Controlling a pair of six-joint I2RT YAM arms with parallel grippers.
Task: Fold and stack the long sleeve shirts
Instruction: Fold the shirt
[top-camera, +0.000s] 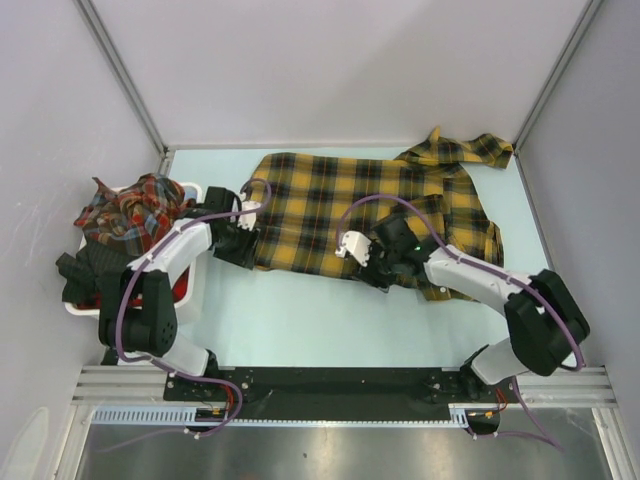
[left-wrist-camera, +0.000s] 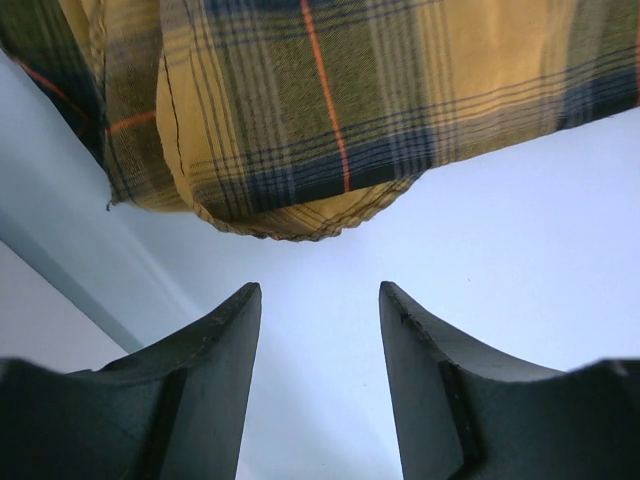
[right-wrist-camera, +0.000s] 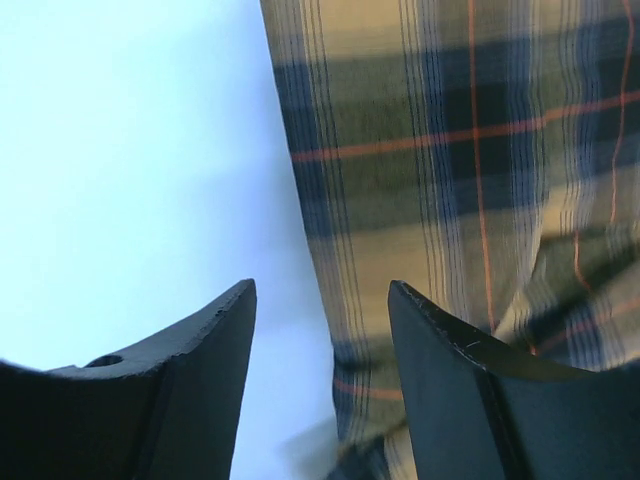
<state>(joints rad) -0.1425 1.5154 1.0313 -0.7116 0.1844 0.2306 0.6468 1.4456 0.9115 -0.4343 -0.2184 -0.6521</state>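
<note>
A mustard-yellow long sleeve shirt with black checks and thin red lines lies spread across the middle of the pale table, one sleeve bunched at the back right. My left gripper stands open at the shirt's left edge. In the left wrist view the folded hem lies just ahead of the open left gripper, with only bare table between the fingers. My right gripper is open at the shirt's near edge. In the right wrist view the edge of the cloth runs under the open right gripper.
A white bin at the left holds red-toned plaid shirts and a dark garment. Grey walls close the table at the back and both sides. Bare table lies between the shirt and the arm bases.
</note>
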